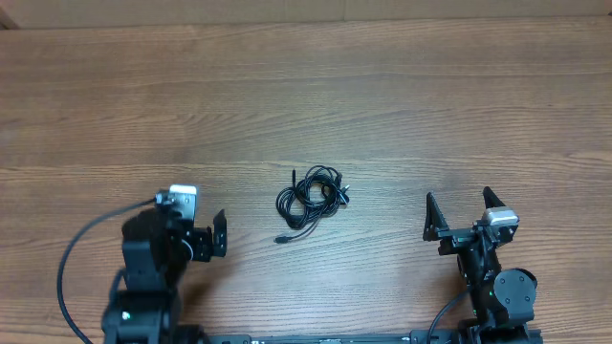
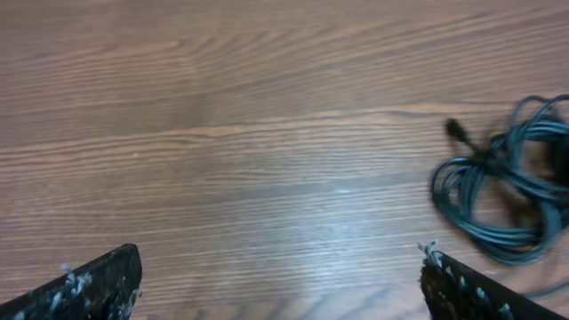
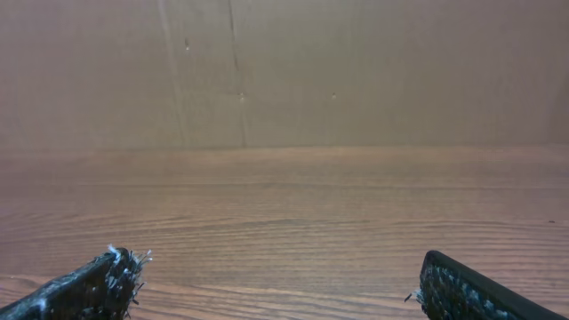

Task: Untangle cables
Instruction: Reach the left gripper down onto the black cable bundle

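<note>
Cables (image 1: 311,199) lie in one tangled black bundle on the wooden table (image 1: 306,86), near its middle, between the two arms and nearer the left one. One loose plug end (image 1: 280,239) trails out toward the robot. Left gripper (image 2: 280,267): jaws wide apart, holding nothing, bundle to its right. Right gripper (image 1: 458,196): jaws wide apart, empty, well apart from the bundle

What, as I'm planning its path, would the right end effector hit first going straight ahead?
Nothing nearby: the right end effector faces bare table, the cables off to its left. Beyond the table edge a brown panel stands; depth unclear.
</note>
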{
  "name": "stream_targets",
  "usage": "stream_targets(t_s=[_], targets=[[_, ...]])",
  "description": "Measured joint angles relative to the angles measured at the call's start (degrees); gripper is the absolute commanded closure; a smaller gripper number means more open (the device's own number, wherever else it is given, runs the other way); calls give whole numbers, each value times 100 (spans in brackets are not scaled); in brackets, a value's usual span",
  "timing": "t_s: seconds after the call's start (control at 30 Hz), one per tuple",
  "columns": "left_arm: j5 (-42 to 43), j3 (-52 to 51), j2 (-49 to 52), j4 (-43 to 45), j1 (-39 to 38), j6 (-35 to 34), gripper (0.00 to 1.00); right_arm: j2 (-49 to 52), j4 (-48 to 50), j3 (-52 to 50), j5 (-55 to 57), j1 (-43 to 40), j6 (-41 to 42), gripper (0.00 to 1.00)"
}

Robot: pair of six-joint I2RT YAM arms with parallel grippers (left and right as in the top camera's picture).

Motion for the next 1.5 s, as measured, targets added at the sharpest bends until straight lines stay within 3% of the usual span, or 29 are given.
stream_targets(t_s=[0.47, 0.7, 0.93, 1.2, 1.5], targets=[[1370, 2844, 2223, -2503, -35, 166, 1, 0, 2, 0, 0, 0, 0, 0], [1532, 4214, 3309, -3447, -627, 551, 0, 0, 0, 0, 0, 0, 0, 0], [1388, 4951, 4253, -3801, -1469, 791, 1, 0, 0, 0, -2, 0, 0, 0], [1248, 5012, 5355, -3829, -2151, 826, 0, 0, 0, 0, 0, 0, 2, 0], [1126, 5014, 6035, -3344, -2507, 826, 1, 0, -2, 0, -2, 0, 0, 0]])
